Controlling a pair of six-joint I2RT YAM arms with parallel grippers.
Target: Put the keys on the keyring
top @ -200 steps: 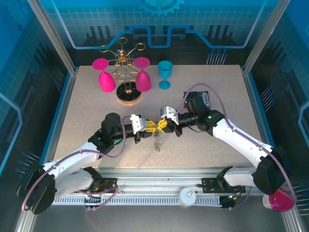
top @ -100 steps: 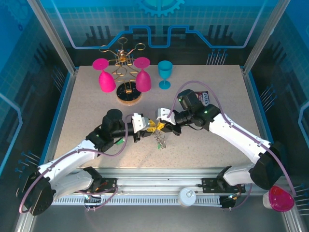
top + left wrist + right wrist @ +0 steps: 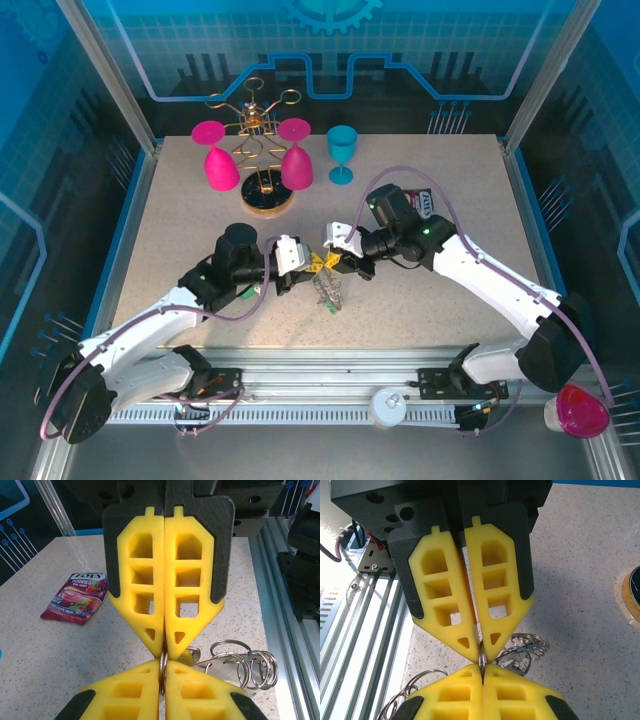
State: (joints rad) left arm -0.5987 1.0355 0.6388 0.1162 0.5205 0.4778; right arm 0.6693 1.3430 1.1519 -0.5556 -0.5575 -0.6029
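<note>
My two grippers meet tip to tip at the middle of the table, left gripper (image 3: 312,266) and right gripper (image 3: 330,262). A thin metal keyring (image 3: 163,664) stands edge-on between all four yellow fingertips. My left gripper (image 3: 163,666) is shut on its left side, and the right gripper (image 3: 164,650) is shut on its right side. In the right wrist view the keyring (image 3: 482,658) sits in my right gripper (image 3: 482,667), with the left gripper (image 3: 481,651) pinching it from the opposite side. A cluster of linked silver rings (image 3: 328,290) hangs below. I cannot make out the keys among them.
A snack packet (image 3: 425,205) lies behind the right wrist. At the back stand a round wooden rack base (image 3: 268,203) with pink glasses (image 3: 220,165) and a teal cup (image 3: 342,155). The metal rail (image 3: 287,595) runs along the near edge.
The right wrist turned slightly and the meeting point stayed in place. The left jaws closed a little tighter on the keyring. The ring cluster swayed beneath.
</note>
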